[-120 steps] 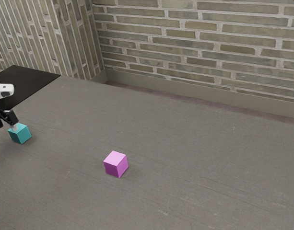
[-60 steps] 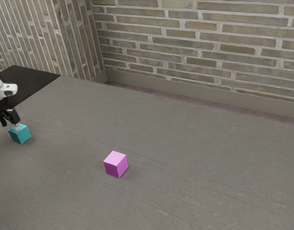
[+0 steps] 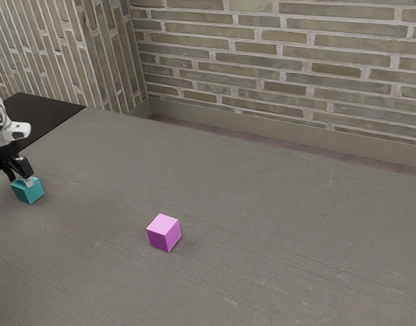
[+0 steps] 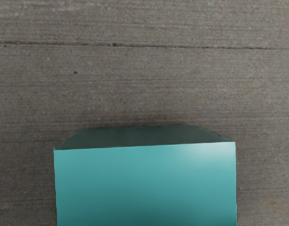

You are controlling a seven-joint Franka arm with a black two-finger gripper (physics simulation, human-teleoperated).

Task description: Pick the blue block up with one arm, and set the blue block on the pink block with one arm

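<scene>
Gripper [image 3: 22,179] of the Franka arm sits low on top of the blue block [image 3: 29,193], a teal cube resting on the grey table [image 3: 275,224] at the exterior view's left edge. The cube lies well apart from the pink block [image 3: 164,232], toward the exterior view's left of it and slightly farther back. Whether the gripper is clamped on the cube or merely straddles it cannot be told from this side. A black panel [image 3: 41,112] lies farther back and to the left of the pink block, and brick walls [image 3: 282,61] stand beyond it.

From the wrist camera, the blue block [image 4: 144,183] sits directly beneath the hand, top face level and one shaded side face showing. The table [image 4: 144,70] and a thin dark seam [image 4: 135,45] lie past it.
</scene>
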